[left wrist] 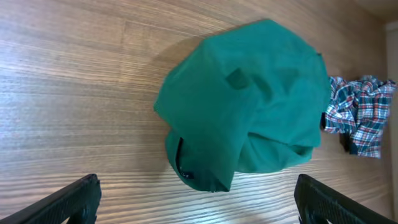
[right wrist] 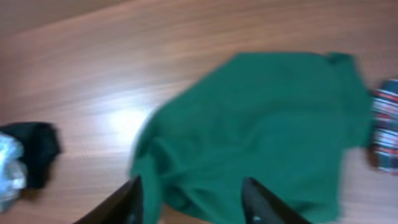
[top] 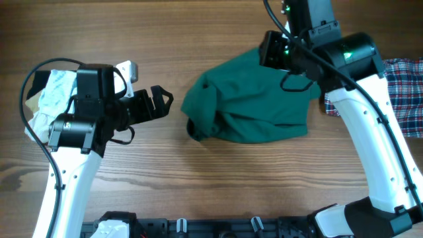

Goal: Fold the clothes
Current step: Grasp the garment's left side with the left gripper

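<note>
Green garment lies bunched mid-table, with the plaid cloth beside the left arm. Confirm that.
Not quite. The green garment does lie bunched mid-table, but the plaid cloth sits beside the right arm, not the left one. The overhead view shows it at the table's right edge.

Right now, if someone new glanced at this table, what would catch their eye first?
A crumpled green garment lies in the middle of the wooden table. The right gripper is over it with its jaws open, while the open left gripper points at it from the left. A plaid shirt sits at the right edge.
</note>
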{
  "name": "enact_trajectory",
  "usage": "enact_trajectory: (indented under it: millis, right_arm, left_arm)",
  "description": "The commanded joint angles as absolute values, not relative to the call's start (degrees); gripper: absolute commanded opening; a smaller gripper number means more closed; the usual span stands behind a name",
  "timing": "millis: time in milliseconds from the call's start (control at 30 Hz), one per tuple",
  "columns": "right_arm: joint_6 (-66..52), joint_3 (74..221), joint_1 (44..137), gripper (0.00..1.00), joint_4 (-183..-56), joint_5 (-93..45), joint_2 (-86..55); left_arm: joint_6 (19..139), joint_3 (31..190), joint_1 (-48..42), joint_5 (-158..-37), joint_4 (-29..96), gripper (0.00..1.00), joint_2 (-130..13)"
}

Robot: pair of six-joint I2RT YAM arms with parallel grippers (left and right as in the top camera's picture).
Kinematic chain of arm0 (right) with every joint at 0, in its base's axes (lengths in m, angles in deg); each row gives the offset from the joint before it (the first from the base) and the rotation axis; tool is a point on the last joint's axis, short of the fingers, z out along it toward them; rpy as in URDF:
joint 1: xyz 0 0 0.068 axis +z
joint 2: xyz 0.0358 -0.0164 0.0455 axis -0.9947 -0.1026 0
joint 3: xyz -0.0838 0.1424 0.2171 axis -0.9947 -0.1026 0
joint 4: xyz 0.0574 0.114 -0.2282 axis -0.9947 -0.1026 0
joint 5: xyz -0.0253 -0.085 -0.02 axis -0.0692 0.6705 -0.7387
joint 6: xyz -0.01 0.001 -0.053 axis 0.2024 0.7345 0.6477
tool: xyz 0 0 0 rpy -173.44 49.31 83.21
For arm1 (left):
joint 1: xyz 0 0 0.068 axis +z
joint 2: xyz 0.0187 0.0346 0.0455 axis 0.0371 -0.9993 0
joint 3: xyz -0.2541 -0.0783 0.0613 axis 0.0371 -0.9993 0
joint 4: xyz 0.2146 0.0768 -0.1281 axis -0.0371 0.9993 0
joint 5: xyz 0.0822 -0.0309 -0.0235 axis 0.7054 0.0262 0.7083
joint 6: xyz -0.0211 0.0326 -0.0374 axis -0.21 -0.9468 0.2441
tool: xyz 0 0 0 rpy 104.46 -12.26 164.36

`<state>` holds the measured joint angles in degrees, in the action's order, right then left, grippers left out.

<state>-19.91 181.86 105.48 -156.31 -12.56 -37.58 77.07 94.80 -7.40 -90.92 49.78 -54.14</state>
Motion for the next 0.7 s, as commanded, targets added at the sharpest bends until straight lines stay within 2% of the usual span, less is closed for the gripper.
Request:
enact_trajectory:
  millis: [0,33,100,200,300,467,667]
  right_arm:
    - [-18.31,182.78,102.92,0.60,-158.85,-7.66,-37.38]
    - [-18.31,182.76,102.28,0.64,-159.77,-7.42,-37.49]
    - [-17.90,182.76,101.24,0.65,-160.82,-7.44,-37.65]
    - [-16.87,182.78,99.51,0.66,-163.00,-7.44,-37.65]
    - [-15.40,182.76,96.62,0.66,-164.29,-7.48,-37.65]
    - [-15.45,182.76,94.94,0.66,-164.53,-7.53,-37.69]
    - [-15.40,182.78,94.94,0.66,-164.36,-8.34,-37.71]
  left_arm:
    - [72.68,95.65,-12.06,-92.88,48.73,0.99,-55.93]
    - [69.73,95.65,-15.10,-92.75,48.34,1.00,-57.79]
    - [67.30,95.65,-19.47,-89.30,47.85,0.98,-61.42]
    - [67.24,95.65,-26.62,-80.10,47.53,0.87,-69.68]
    - [66.19,95.65,-32.23,-75.95,45.82,0.84,-76.37]
    - [62.71,95.65,-40.41,-62.85,43.94,0.88,-79.47]
    - [63.04,95.65,-48.67,-46.74,42.87,0.88,-83.87]
